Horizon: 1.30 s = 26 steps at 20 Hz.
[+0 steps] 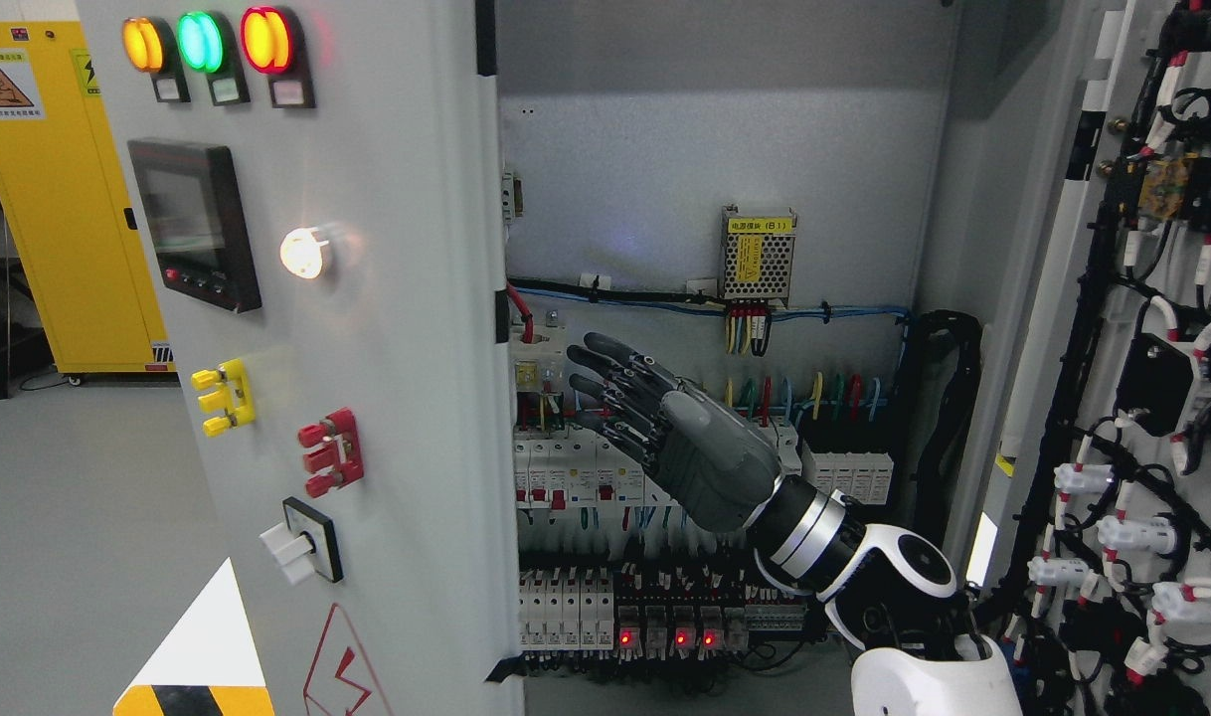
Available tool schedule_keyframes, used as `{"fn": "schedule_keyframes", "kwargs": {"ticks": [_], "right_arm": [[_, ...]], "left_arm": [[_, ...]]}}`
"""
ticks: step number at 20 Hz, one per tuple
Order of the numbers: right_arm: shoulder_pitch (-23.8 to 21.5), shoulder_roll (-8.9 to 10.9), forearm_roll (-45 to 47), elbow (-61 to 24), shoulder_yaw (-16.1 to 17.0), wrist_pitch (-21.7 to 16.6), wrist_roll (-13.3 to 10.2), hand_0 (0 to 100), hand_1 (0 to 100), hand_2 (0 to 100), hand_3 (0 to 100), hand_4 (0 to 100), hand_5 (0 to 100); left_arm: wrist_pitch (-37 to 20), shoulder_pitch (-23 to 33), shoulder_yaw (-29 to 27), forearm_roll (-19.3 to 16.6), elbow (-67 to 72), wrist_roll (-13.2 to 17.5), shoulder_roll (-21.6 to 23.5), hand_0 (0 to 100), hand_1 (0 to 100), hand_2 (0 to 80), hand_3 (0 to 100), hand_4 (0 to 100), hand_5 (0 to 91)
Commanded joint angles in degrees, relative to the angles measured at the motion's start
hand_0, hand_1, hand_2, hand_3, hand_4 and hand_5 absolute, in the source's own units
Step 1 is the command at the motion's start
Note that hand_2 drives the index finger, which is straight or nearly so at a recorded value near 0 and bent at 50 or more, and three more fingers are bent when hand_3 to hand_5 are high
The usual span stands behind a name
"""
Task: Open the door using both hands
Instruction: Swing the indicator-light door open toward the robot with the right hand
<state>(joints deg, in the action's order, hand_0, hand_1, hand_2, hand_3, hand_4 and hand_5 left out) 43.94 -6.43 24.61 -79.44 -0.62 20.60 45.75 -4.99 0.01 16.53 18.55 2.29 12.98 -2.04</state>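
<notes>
Right robot hand (pixel 665 438) reaching into the open electrical cabinet (pixel 725 179).

The right arm rises from the lower right, forearm angled up and leftward, and its robot hand is flat with fingers (pixel 610 383) extended and close together, gripping nothing, pointing toward the edge of the left door (pixel 367 348). That door stands partly open at the left, carrying indicator lamps (pixel 206 42) and a screen (pixel 196 224); the right door (pixel 1142 348) is swung wide.
</notes>
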Motion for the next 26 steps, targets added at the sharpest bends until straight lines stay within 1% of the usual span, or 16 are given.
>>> {"fn": "schedule_keyframes", "kwargs": {"ticks": [1,5,7,9,11,13,15,16,18,19,20,22,23,24,26], "right_arm": [[-3.0,0.19,0.7,-4.4,-4.3,0.0,0.0,0,50,4,0,0,0],[-5.7,0.27,0.2,-4.4,-9.9,0.4,-0.3,0,50,4,0,0,0],[-7.5,0.27,0.2,-4.6,-13.3,0.2,-0.4,0,50,4,0,0,0],[-9.1,0.10,0.3,-5.6,-17.6,-0.2,-0.4,0,50,4,0,0,0],[-9.3,-0.08,0.0,-5.6,-21.0,-0.3,-0.5,0,50,4,0,0,0],[-10.3,-0.16,0.0,-5.6,-26.1,-0.7,-1.0,0,50,4,0,0,0],[-11.1,-0.16,0.0,-5.0,-30.1,-1.6,-1.4,0,50,4,0,0,0],[-11.1,-0.60,0.0,-4.6,-32.3,-2.0,-1.5,0,50,4,0,0,0],[-11.1,-0.87,0.0,-4.1,-34.8,-2.1,-1.9,0,50,4,0,0,0],[-11.1,-0.95,0.3,-3.8,-35.8,-2.1,-2.9,0,50,4,0,0,0],[-11.1,-1.04,0.7,-3.6,-36.4,-2.1,-5.0,0,50,4,0,0,0],[-11.2,-1.92,1.0,-3.8,-38.1,-2.6,-10.7,0,50,4,0,0,0],[-11.2,-1.92,1.0,-3.8,-39.1,-3.5,-12.8,0,50,4,0,0,0],[-11.0,-1.92,1.0,-3.6,-40.2,-4.9,-13.9,0,50,4,0,0,0],[-10.8,-2.01,1.0,-3.6,-42.4,-7.1,-14.3,0,50,4,0,0,0]], "left_arm": [[0.0,-1.8,0.0,0.0,0.0,-0.1,-1.1,12,56,0.0,0,0,0.0],[0.0,-1.8,0.0,0.1,0.0,-0.1,-1.2,12,56,0.0,0,0,0.0],[0.0,-1.9,0.0,0.1,0.0,-0.1,-1.2,12,56,0.0,0,0,0.0],[0.0,-1.9,0.0,0.1,0.0,-0.1,-1.2,12,56,0.0,0,0,0.0],[0.0,-1.9,0.0,0.1,0.0,-0.1,-1.2,12,56,0.0,0,0,0.0],[0.0,-1.9,0.0,0.1,0.0,-0.1,-1.1,12,56,0.0,0,0,0.0],[0.0,-1.9,0.0,0.1,0.0,-0.1,-1.2,12,56,0.0,0,0,0.0],[0.0,-1.9,0.0,0.1,-0.1,-0.1,-1.2,12,56,0.0,0,0,0.0],[0.0,-1.9,0.0,0.1,-0.1,-0.1,-1.2,12,56,0.0,0,0,0.0],[0.0,-2.0,0.1,0.1,-0.1,-0.1,-1.2,12,56,0.0,0,0,0.0],[-0.1,-2.0,0.1,0.0,-0.1,-0.1,-1.1,12,56,0.0,0,0,0.0],[-0.1,-2.1,0.1,0.1,-0.1,-0.1,-1.1,12,56,0.0,0,0,0.0],[-0.1,-2.1,0.1,0.1,-0.1,-0.1,-1.1,12,56,0.0,0,0,0.0],[-0.1,-2.1,0.0,0.1,-0.1,-0.1,-1.2,12,56,0.0,0,0,0.0],[-0.1,-2.1,0.0,0.1,-0.1,-0.1,-1.2,12,56,0.0,0,0,0.0]]}}
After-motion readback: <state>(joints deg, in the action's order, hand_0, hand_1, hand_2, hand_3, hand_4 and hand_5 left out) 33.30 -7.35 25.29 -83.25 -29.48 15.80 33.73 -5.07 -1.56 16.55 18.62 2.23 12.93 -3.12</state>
